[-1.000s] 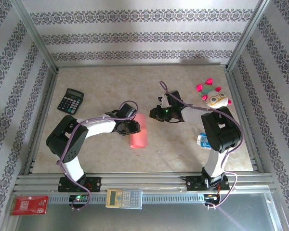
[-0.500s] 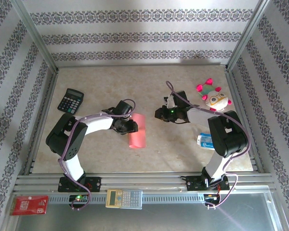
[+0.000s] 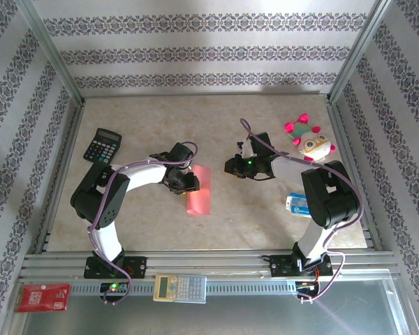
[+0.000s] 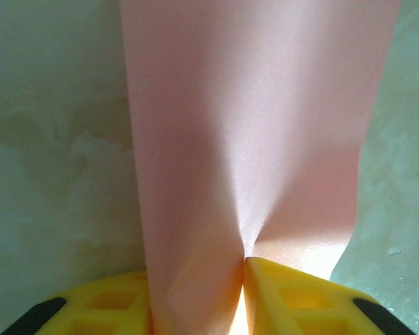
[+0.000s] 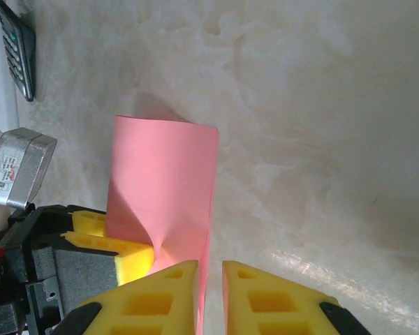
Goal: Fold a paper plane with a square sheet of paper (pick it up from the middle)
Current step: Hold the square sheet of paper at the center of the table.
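One pale, marbled desk (image 3: 265, 223) carries the job. Near its middle, a touch closer to the near edge than the far one, is the square sheet of paper (image 3: 201, 197). From above it looks like a narrow salmon strip because it is bowed over into a soft arch rather than lying flat. The left tool (image 3: 186, 183) reaches in from the sheet's left side and is clenched on it: the left wrist view shows the paper puckered and drawn down between the two yellow fingers, at about mid-sheet. The right tool (image 3: 228, 166) hangs just beside the sheet on the side toward the right edge, apart from it. Its jaws are drawn nearly together with a slim gap and appear to grasp nothing. By my reading the pick-up from the middle is done or nearly so, and that is all. The curve looks loose, with no sharp crease, no folded corners and no pointed nose. The centre fold, the nose folds and the wings of the paper plane all seem left to do.
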